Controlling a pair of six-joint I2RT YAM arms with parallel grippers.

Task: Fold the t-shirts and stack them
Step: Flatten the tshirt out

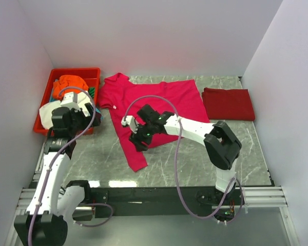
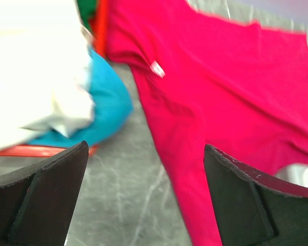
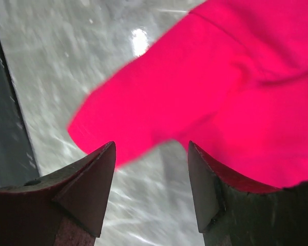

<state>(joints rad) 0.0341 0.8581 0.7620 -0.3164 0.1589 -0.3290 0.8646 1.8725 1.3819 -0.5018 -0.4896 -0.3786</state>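
Top view: pink-red t-shirt (image 1: 159,110) lies spread on the table (image 1: 195,159), collar toward the far-left. R claw (image 1: 138,136) sits over the shirt's near-left part, w/ most of the cloth beyond it and to its right. The darker red t-shirt (image 1: 228,103) lies folded well off to its right by the table's far-right corner. Sleeve end on the near side of the R claw, then bare marble up to the table edge. L claw (image 1: 87,110) is by the red tray (image 1: 74,70), w/ the orange t-shirt (image 1: 72,82) beyond it; the pink-red shirt is just to its right. Can't tell the jaw state of either claw from here. L wrist view: L claw (image 2: 146,195) has its jaws wide apart, nothing held btwn them. The pink-red shirt runs ahead and to the right, its edge reaching down btwn the fingertips, neck label (image 2: 157,68) ahead. A white t-shirt (image 2: 36,66) and a teal t-shirt (image 2: 110,107) spill over the tray rim ahead-left. R wrist view, blurry: R claw (image 3: 151,184) has its jaws apart, gripping nothing. The shirt's sleeve end sits just ahead of the left fingertip, the body ahead-right and under the right finger (image 3: 210,189). Open marble ahead-left, the table's dark edge far left.
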